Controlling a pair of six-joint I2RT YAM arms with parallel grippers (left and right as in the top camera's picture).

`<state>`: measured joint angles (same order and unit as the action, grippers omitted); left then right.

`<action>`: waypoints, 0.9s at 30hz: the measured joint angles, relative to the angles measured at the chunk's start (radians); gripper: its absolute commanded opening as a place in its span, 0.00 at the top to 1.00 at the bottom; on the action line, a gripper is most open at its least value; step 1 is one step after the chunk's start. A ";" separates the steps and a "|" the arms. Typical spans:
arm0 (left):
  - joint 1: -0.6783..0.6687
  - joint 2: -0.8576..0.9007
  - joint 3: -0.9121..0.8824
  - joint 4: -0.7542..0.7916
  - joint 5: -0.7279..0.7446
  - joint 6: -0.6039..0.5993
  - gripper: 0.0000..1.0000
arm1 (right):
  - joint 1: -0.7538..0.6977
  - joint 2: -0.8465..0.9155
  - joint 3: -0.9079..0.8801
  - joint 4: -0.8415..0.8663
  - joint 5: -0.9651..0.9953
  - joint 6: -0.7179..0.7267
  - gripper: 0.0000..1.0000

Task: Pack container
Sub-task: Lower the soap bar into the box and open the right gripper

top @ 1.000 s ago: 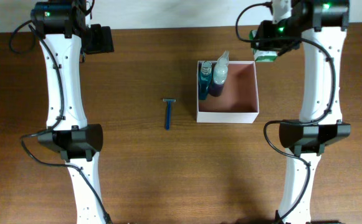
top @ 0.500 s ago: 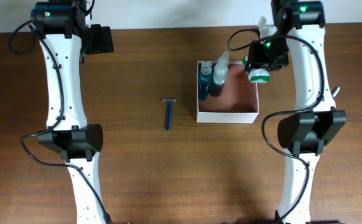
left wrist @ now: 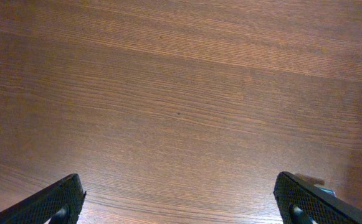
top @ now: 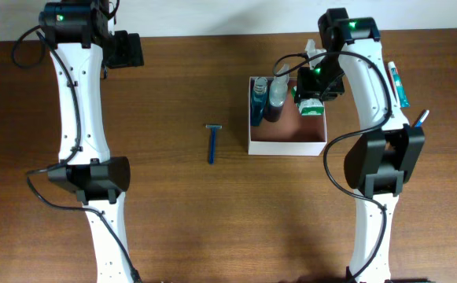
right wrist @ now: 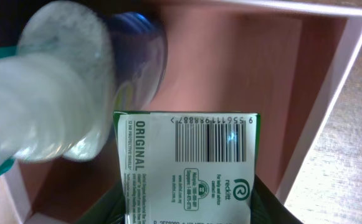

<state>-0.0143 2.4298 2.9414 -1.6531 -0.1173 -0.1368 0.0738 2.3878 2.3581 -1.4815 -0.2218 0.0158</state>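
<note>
One container (top: pixel 287 146), two bottles (top: pixel 274 98) inside, one razor (top: pixel 211 145) at its 9 o'clock, right gripper (top: pixel 311 93) grasping one carton (right wrist: pixel 187 162) (left gripper (left wrist: pixel 181 208) released)

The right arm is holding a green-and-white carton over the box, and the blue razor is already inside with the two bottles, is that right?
Not quite. The overhead view shows the blue razor lying on the table left of the container, not inside. The rest holds: the right gripper holds the carton over the container with the two bottles.

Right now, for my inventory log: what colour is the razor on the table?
Blue; the razor shows best in the overhead view.
</note>
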 measured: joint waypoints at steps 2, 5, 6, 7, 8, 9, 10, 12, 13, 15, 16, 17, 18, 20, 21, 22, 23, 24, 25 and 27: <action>0.000 0.000 0.000 0.000 0.000 0.000 0.01 | 0.000 0.000 -0.018 0.019 0.009 -0.001 0.60; 0.000 0.000 0.000 0.000 0.000 0.000 0.01 | 0.000 0.000 -0.038 0.051 0.019 -0.001 0.56; 0.000 0.000 0.000 0.000 0.000 0.000 0.01 | 0.000 0.000 -0.043 0.060 0.020 -0.001 0.55; 0.000 0.000 0.000 0.000 0.000 0.000 0.01 | 0.000 0.000 -0.045 0.067 0.023 0.000 0.53; 0.000 0.000 0.000 0.000 0.000 0.000 0.01 | 0.000 0.000 -0.047 0.075 0.023 0.003 0.51; 0.000 0.000 0.000 0.000 0.000 0.000 0.01 | 0.000 0.000 -0.047 0.081 0.023 0.003 0.50; 0.000 0.000 0.000 0.000 0.000 0.000 0.01 | 0.000 0.000 -0.047 0.085 0.023 0.003 0.48; 0.000 0.000 0.000 0.000 0.000 0.000 0.01 | 0.000 0.000 -0.047 0.092 0.028 0.004 0.45; 0.000 0.000 0.000 0.000 0.000 0.000 0.01 | 0.000 0.000 -0.047 0.093 0.034 0.003 0.43; 0.000 0.000 0.000 0.000 0.000 0.000 0.01 | 0.000 0.000 -0.047 0.094 0.042 0.003 0.40; 0.000 0.000 0.000 0.000 0.000 0.000 0.01 | -0.001 0.000 -0.047 0.095 0.047 0.004 0.38; 0.000 0.000 0.000 0.000 0.000 0.000 0.01 | -0.001 0.000 -0.047 0.095 0.049 0.004 0.36; 0.000 0.000 0.000 0.000 0.000 0.000 0.01 | -0.001 0.000 -0.047 0.095 0.050 0.003 0.36; 0.000 0.000 0.000 0.000 0.000 0.000 0.00 | -0.001 0.000 -0.047 0.095 0.053 0.003 0.36; 0.000 0.000 0.000 0.000 0.000 0.000 0.01 | -0.001 0.000 -0.047 0.095 0.054 0.003 0.36; 0.000 0.000 0.000 0.000 0.000 0.000 0.01 | -0.001 0.000 -0.047 0.095 0.057 0.003 0.36; 0.000 0.000 0.000 0.000 0.000 0.000 0.01 | -0.001 0.000 -0.047 0.095 0.057 0.003 0.35; 0.000 0.000 0.000 0.000 0.000 0.000 0.01 | -0.002 0.000 -0.047 0.095 0.058 0.003 0.35; 0.000 0.000 0.000 0.000 0.000 0.000 0.01 | -0.003 0.000 -0.047 0.095 0.060 0.003 0.35; 0.000 0.000 0.000 0.000 0.000 0.000 0.01 | -0.005 0.000 -0.047 0.095 0.061 0.003 0.34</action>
<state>-0.0143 2.4298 2.9414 -1.6531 -0.1173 -0.1368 0.0685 2.3878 2.3112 -1.3869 -0.1612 0.0189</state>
